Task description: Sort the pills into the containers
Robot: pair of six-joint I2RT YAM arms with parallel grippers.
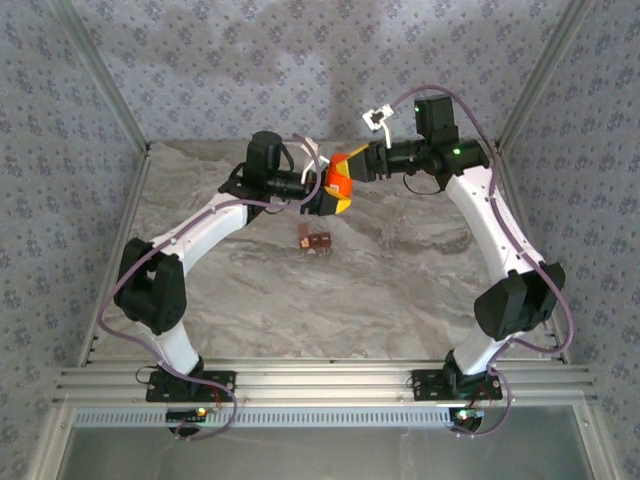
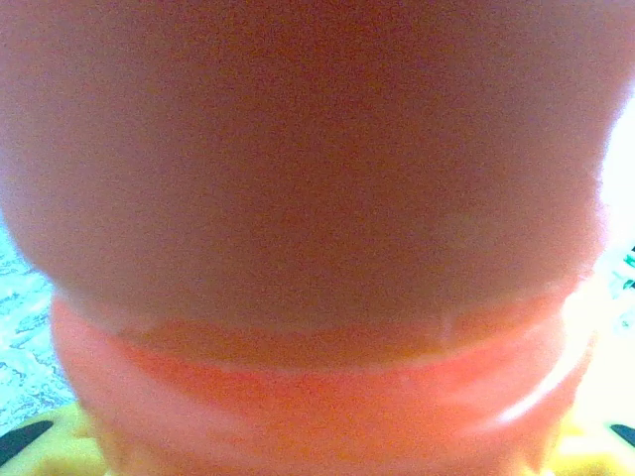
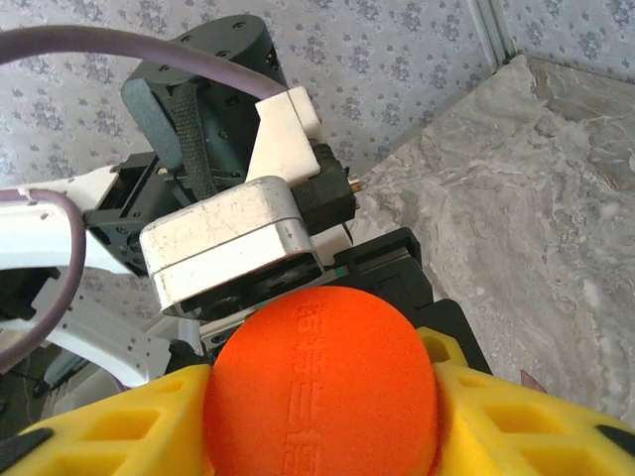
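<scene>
An orange bottle (image 1: pixel 341 183) hangs above the table's far middle, between my two grippers. My left gripper (image 1: pixel 328 198) is shut on its body, which sits blurred right against the left wrist camera as the bottle (image 2: pixel 317 198). From the other side, my right gripper (image 1: pixel 354 167) is closed on its round orange cap (image 3: pixel 322 382), with a yellow finger (image 3: pixel 109 426) touching each side. The containers (image 1: pixel 316 240), a small dark reddish-brown strip, lie on the table below and in front of the bottle. The pills are out of view.
The marble-patterned table (image 1: pixel 400 290) is boxed in by patterned walls at the back and both sides. An aluminium rail (image 1: pixel 320 385) runs along the near edge by the arm bases. The left wrist's camera housing (image 3: pixel 228 243) sits just behind the cap.
</scene>
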